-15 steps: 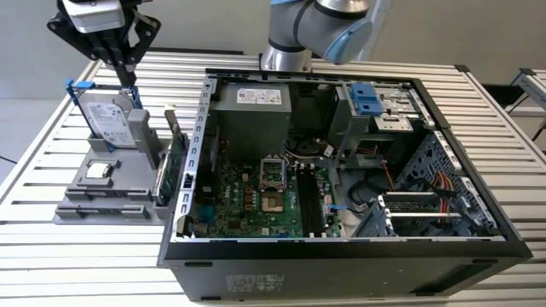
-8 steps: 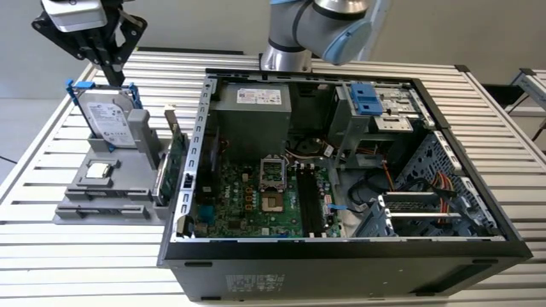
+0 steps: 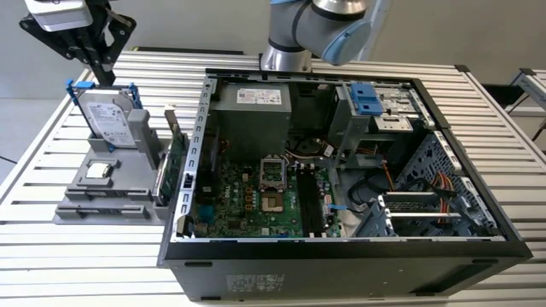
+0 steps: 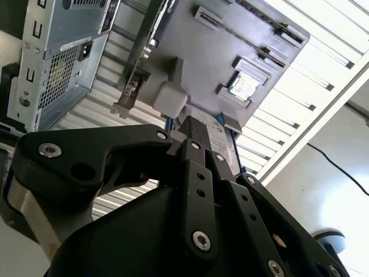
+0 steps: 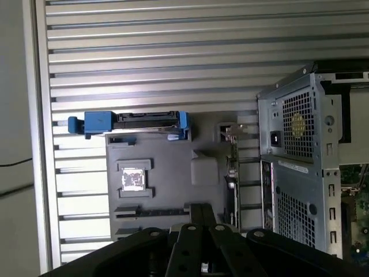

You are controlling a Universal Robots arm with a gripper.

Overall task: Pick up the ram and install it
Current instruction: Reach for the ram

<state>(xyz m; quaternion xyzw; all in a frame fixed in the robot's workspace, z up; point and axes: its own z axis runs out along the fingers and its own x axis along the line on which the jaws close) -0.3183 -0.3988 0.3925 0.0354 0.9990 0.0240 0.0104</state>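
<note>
My gripper (image 3: 107,80) hangs over the far end of the grey parts holder (image 3: 128,214), at the exterior view's left. Its black fingers are pressed together with nothing seen between them, just above the upright silver hard drive (image 3: 111,118). In both wrist views the shut fingers (image 5: 196,214) (image 4: 199,135) point at the holder. A thin dark strip lies edge-on in a long slot (image 3: 102,209) (image 5: 153,212) at the holder's near end. It may be the ram, but I cannot tell for sure. The black motherboard slots (image 3: 311,199) lie inside the open computer case (image 3: 341,246).
A green circuit card with a metal bracket (image 3: 175,160) stands on edge between the holder and the case wall. A small square chip (image 3: 100,169) rests on the holder. The arm's base (image 3: 286,57) rises behind the case. The slatted metal table (image 3: 77,256) surrounds everything.
</note>
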